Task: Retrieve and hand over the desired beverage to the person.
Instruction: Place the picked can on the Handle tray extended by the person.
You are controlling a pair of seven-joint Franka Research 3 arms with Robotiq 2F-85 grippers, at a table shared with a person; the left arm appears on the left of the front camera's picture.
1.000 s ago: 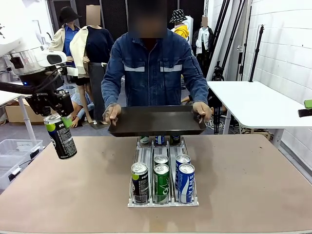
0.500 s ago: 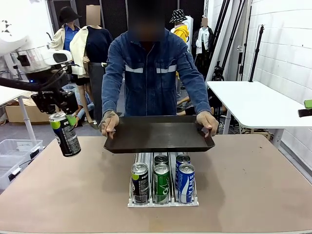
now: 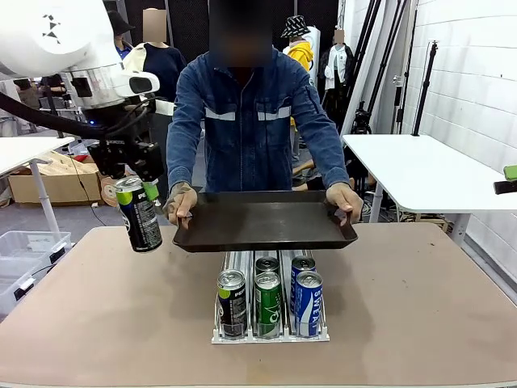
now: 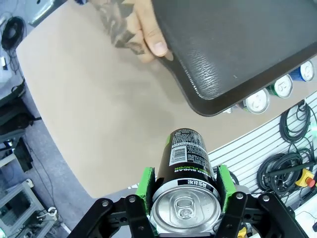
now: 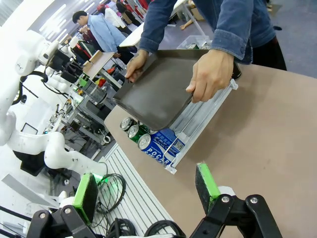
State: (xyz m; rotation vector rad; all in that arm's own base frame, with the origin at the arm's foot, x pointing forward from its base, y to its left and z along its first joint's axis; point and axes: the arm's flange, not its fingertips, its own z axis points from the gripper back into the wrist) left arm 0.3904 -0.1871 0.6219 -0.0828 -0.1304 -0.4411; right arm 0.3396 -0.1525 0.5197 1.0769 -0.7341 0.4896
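Note:
My left gripper (image 3: pixel 134 192) is shut on the top of a black can with green print (image 3: pixel 140 217), holding it tilted in the air just left of the tray. In the left wrist view the can (image 4: pixel 186 157) sits between the green pads (image 4: pixel 146 184), above the table. The person (image 3: pixel 258 121), in a blue denim jacket, stands at the far side holding a dark tray (image 3: pixel 262 220) level with both hands over the can rack. In the right wrist view my right gripper (image 5: pixel 146 186) stands open with nothing between its fingers, off the table's edge.
A clear can rack (image 3: pixel 269 333) at the table's middle holds black, green and blue cans under the tray. A white table (image 3: pixel 420 174) stands at the right. A plastic bin (image 3: pixel 24 255) sits on the floor at the left.
My left arm has carried the can to the right and slightly up, close to the tray's left end. The person has brought the tray nearer and lower, and now holds it still.

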